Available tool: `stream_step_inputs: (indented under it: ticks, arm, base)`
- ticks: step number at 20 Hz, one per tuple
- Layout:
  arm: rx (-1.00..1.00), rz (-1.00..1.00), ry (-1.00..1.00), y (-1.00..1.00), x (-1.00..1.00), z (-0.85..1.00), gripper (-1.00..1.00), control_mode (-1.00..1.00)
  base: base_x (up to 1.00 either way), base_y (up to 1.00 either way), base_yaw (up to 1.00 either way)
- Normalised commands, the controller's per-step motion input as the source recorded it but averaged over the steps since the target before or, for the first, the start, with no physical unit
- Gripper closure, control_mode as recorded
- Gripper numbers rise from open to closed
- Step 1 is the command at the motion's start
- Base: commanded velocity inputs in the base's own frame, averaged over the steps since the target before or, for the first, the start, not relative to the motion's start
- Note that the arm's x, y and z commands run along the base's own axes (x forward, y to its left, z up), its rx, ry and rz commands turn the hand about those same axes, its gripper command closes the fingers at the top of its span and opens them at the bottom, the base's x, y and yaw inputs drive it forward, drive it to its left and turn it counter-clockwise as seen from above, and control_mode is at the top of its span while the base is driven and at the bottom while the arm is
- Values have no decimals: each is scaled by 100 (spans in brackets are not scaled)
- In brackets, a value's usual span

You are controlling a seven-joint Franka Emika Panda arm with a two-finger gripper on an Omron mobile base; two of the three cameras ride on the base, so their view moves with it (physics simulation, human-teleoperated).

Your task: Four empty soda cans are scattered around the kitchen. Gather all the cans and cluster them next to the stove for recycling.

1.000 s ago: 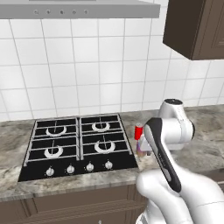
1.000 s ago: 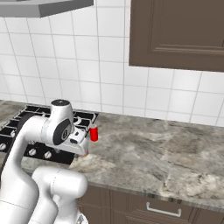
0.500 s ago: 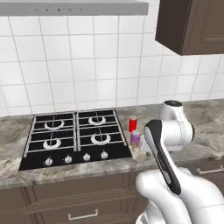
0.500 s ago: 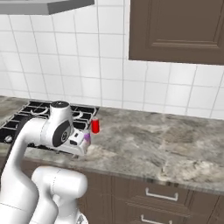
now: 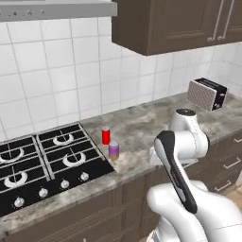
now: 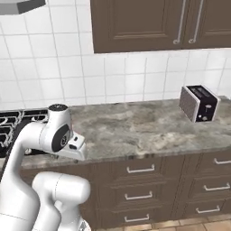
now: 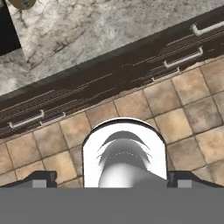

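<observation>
Two soda cans stand on the grey counter just right of the stove (image 5: 42, 160): a bright red one (image 5: 106, 135) and, in front of it, a purple one with a tan band (image 5: 113, 150). They are close together but apart. My arm is folded back over the counter's front edge, to the right of the cans. In the hand view my gripper (image 7: 111, 178) points down at the tiled floor. Its dark fingertips (image 7: 43, 177) are spread wide, open, with nothing between them. A tan can top (image 7: 22, 3) and a black stove corner (image 7: 8, 26) sit at that view's upper left.
A silver toaster (image 5: 206, 93) stands far right on the counter (image 5: 142, 127), also seen as the toaster (image 6: 198, 103). Dark wall cabinets (image 6: 149, 22) hang above. Drawers with silver handles (image 6: 140, 170) line the front below the counter edge.
The whole picture has slid left, so the base has turned to the right. The toaster has come into view. The cans stay beside the stove and the gripper stays open.
</observation>
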Motion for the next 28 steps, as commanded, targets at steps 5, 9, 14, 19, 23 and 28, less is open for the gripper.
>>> stream_step_inputs:
  ticks: [5,9,14,19,23,28]
  arm:
    - [0,0,0,0,0,0,-100,100]
    - [0,0,0,0,0,0,-100,100]
    - [0,0,0,0,0,0,-100,100]
    - [0,0,0,0,0,0,-100,100]
    - [0,0,0,0,0,0,-100,100]
    - [0,0,0,0,0,0,-100,100]
  base:
    - [59,-6,-47]
    - [32,-26,-53]
    - [3,-1,-69]
    - [3,0,-69]
    - [38,-1,-75]
    - [39,-57,-67]
